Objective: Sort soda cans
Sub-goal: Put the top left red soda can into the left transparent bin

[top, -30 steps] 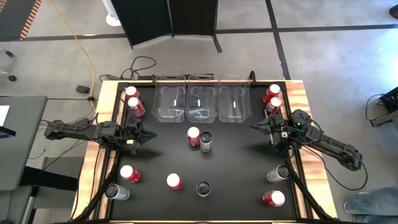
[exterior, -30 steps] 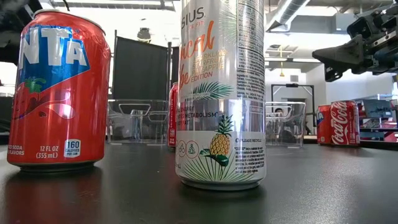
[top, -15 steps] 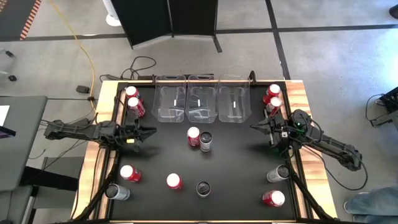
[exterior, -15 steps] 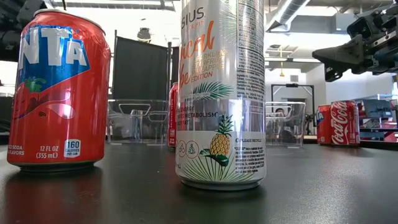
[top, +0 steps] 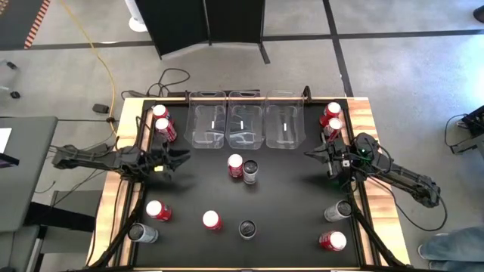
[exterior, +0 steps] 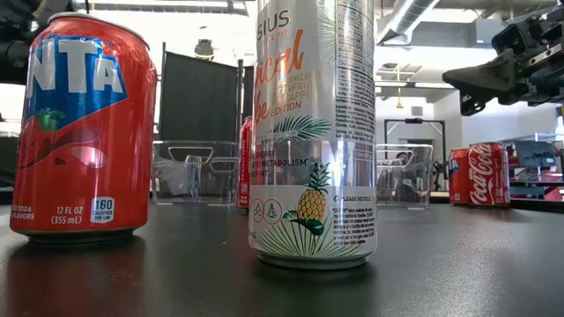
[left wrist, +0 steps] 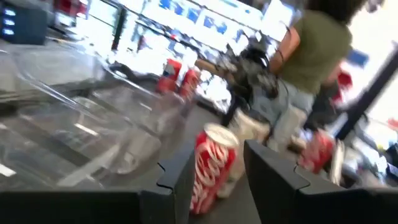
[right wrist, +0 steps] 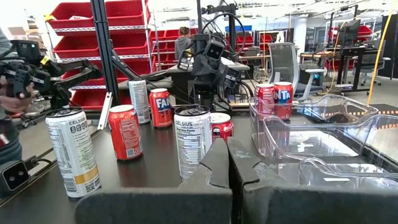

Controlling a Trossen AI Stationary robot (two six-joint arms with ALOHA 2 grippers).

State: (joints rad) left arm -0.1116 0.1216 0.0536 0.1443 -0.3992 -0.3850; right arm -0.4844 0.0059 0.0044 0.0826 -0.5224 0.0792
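Soda cans stand upright on the black table. A red can (top: 235, 165) and a silver can (top: 250, 171) stand side by side at the middle. Two red cans (top: 162, 120) are at the far left and two red cans (top: 332, 119) at the far right. Several more stand along the near side, among them a red can (exterior: 84, 132) and a silver can (exterior: 313, 132). My left gripper (top: 184, 157) is open, left of the middle pair; the red can (left wrist: 214, 165) shows beyond its fingers. My right gripper (top: 308, 155) is shut, right of that pair and above the table (exterior: 460, 84).
Three clear plastic bins (top: 244, 125) stand in a row at the far edge, behind the middle pair. Near cans: red (top: 156, 210), silver, red, silver (top: 141, 233), silver (top: 342, 210), red (top: 331, 241). Bare table lies between each gripper and the middle pair. A person (left wrist: 311, 56) stands beyond the table.
My left gripper has swung a little toward the far edge while pointing at the middle pair, and its fingers stand wider apart in the high view than a second ago. The right arm and all cans have kept still.
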